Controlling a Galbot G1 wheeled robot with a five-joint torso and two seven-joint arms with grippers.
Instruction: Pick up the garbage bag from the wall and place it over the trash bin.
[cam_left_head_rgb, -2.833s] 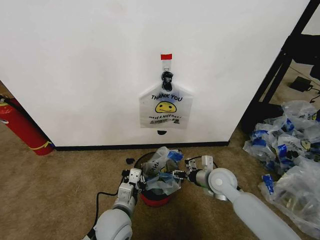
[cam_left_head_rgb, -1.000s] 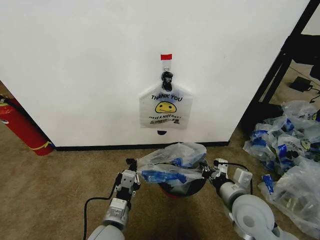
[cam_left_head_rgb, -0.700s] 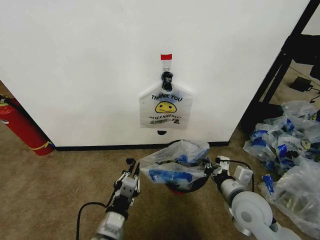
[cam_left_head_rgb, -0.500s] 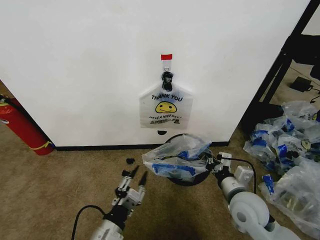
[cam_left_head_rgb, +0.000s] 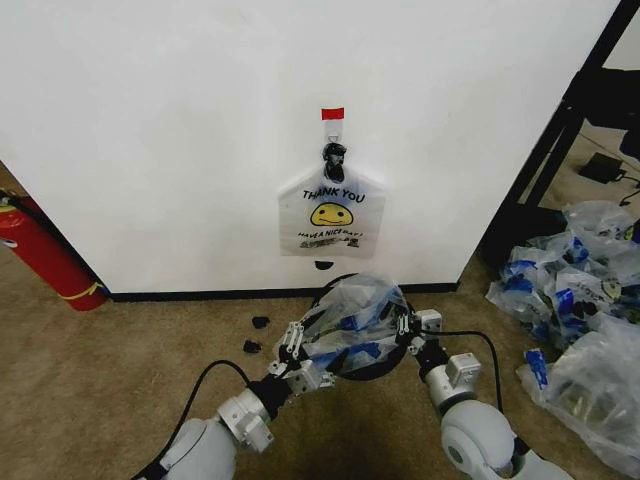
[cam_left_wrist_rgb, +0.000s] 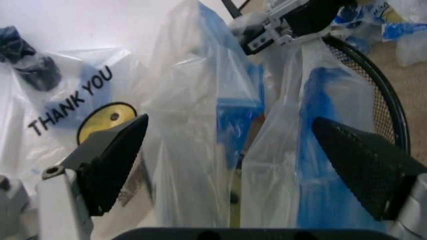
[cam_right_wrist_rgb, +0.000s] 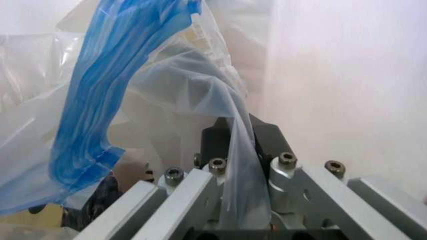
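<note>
**Bag draped over bin**

Bag (cam_left_head_rgb: 352, 322) lies crumpled over the bin (cam_left_head_rgb: 385, 363) below the wall (cam_left_head_rgb: 180, 150). Right gripper (cam_left_head_rgb: 404, 325) pinches its edge; left gripper (cam_left_head_rgb: 292, 342) gapes wide at the other side.

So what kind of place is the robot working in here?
Probably an indoor test or lab room: plain white wall over brown carpet, a long red fire extinguisher leaning in the corner, a heap of clear blue-printed plastic bags.

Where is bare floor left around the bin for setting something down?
Bare carpet lies between the fire extinguisher and the trash bin. Right of the bin, a heap of bags crowds the floor.
</note>
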